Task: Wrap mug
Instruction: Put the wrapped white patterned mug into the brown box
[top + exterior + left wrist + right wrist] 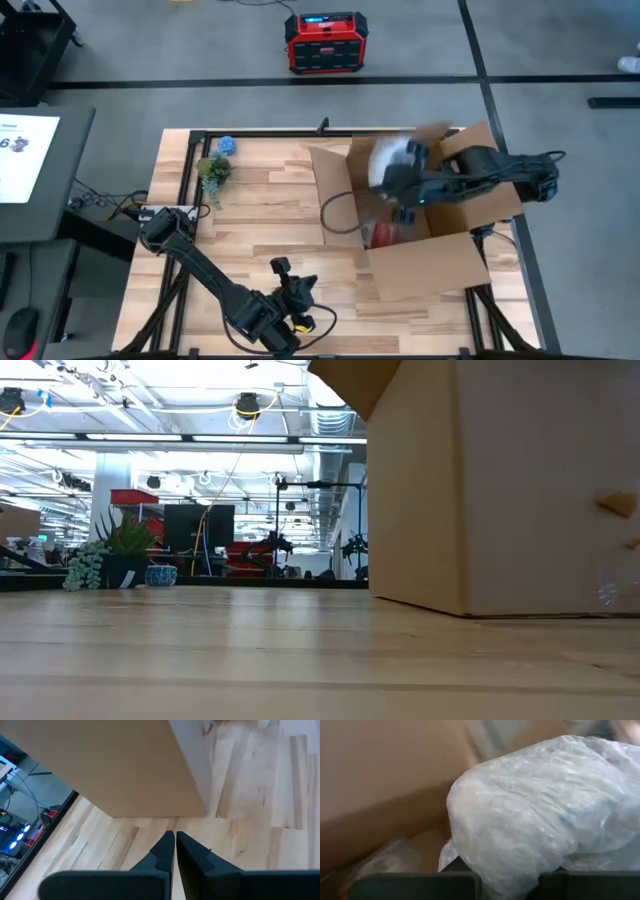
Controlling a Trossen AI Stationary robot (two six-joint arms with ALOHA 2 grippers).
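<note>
An open cardboard box (420,215) stands on the right half of the wooden table. Over its far left part my right gripper (400,178) holds up a pale bundle of clear bubble wrap (535,805), seen blurred in the high view (385,160). The mug itself is hidden; I cannot tell whether it is inside the bundle. Something red (383,236) lies inside the box. My left gripper (175,840) waits shut near the table's front edge (283,268), left of the box, touching nothing. My right gripper has the bubble wrap bundle between its fingers by its lower part (510,870). The bundle bulges out in front of the fingers and hides their tips. It is lifted clear above the box's open top.
A small plant (213,172) and a blue pot (227,146) stand at the table's far left corner. A dark cable (335,212) loops beside the box's left wall. The box's near flap (425,265) lies spread toward the front edge. Bare wood lies left of the box.
</note>
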